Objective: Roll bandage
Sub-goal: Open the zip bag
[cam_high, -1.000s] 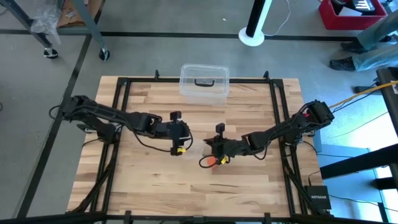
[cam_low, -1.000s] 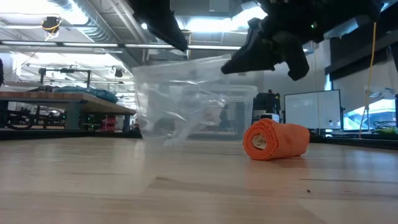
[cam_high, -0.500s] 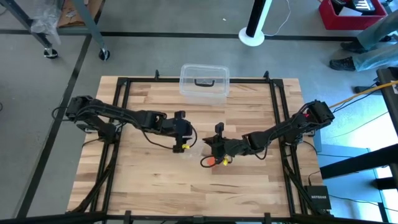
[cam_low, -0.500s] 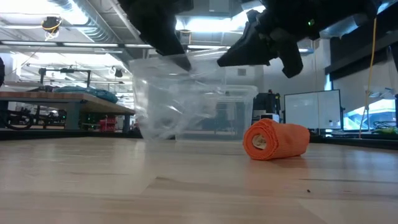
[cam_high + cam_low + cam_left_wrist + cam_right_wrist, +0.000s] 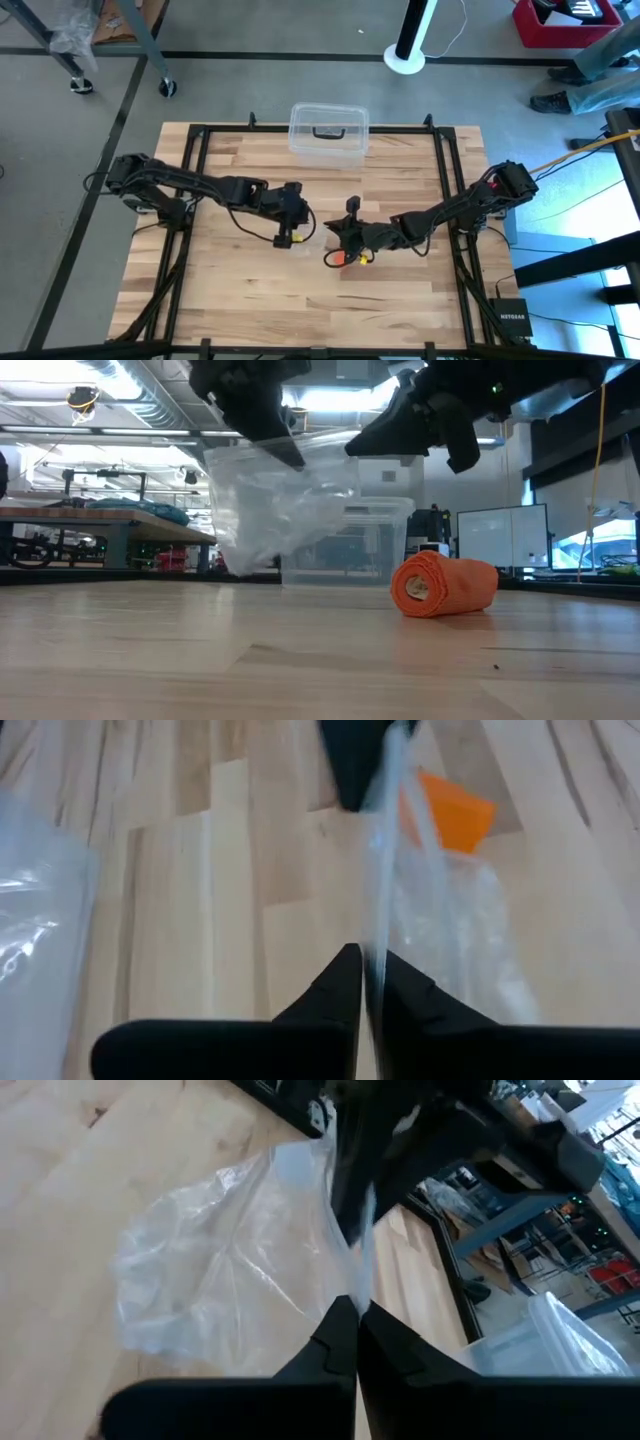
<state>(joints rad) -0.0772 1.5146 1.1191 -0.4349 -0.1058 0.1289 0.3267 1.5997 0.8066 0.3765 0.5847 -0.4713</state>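
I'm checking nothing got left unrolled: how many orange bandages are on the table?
1. The bandage lies as a roll on the table, near its middle, just under the right gripper. None shows elsewhere, though the clear bag both grippers hold could hide something.

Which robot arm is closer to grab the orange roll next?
Probably the right. The bandage lies on the table almost under the right gripper; the left gripper is farther away. Both have their fingers pinched on the clear bag, so the right would have to let go first.
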